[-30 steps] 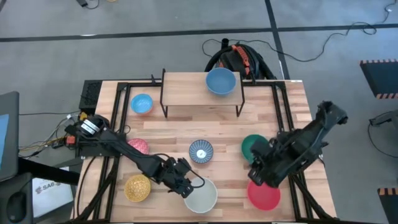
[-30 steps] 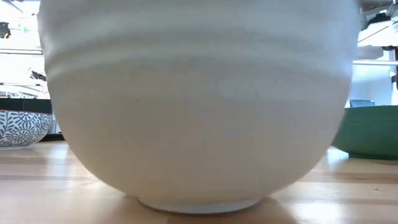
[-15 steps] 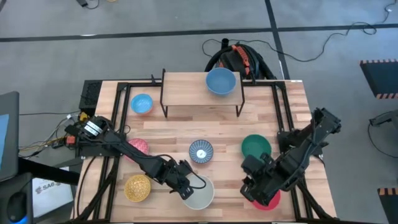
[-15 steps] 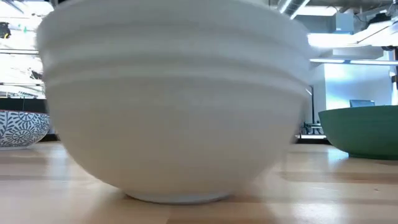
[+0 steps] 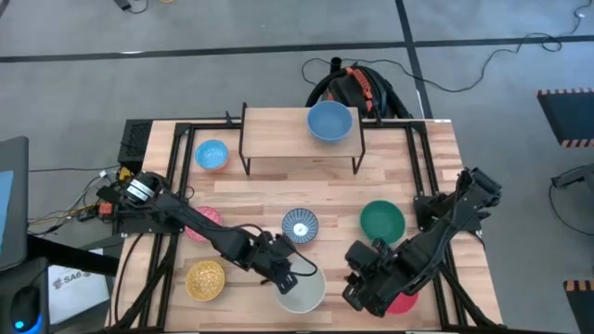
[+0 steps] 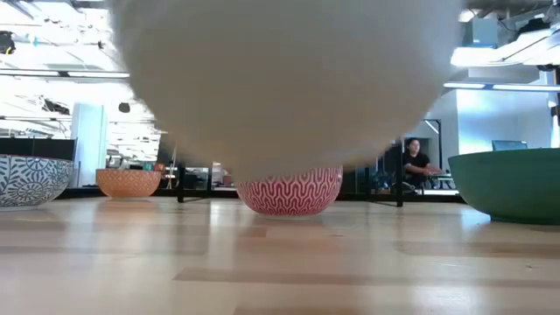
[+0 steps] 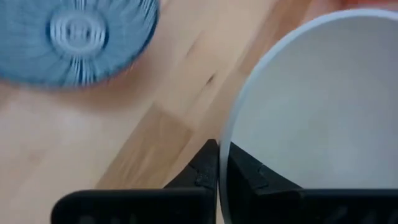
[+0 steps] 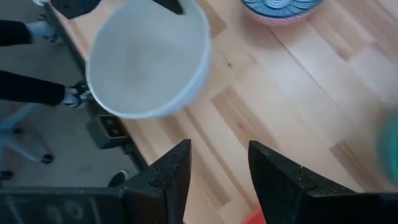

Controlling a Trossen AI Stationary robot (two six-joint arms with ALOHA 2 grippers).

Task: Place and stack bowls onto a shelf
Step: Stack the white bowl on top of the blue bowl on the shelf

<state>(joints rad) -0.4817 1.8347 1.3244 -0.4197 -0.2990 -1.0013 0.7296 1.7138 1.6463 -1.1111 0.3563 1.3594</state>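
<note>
The left gripper (image 5: 290, 275) was pressed shut on the rim of the white bowl (image 5: 303, 290), one finger inside the rim and one outside. In the low view the white bowl (image 6: 289, 83) hung just clear of the table (image 6: 280, 262), near the front edge, so the step looked like lifting it to carry it to the shelf (image 5: 299, 139).

To do this well, the gripper should keep a firm pinch, because it held only one edge and the bowl could tip or slip. It should lift high enough to pass over the blue-white patterned bowl (image 5: 300, 225), which sat between it and the shelf. On the shelf it could go on the bare board or into the blue bowl (image 5: 329, 122) that stood there.

The white bowl was round, so it had no long side. Its open mouth faced up and looked nearly level.

The right gripper (image 8: 214, 165) was spread open and empty, over the table beside the red bowl (image 5: 401, 300).
</note>
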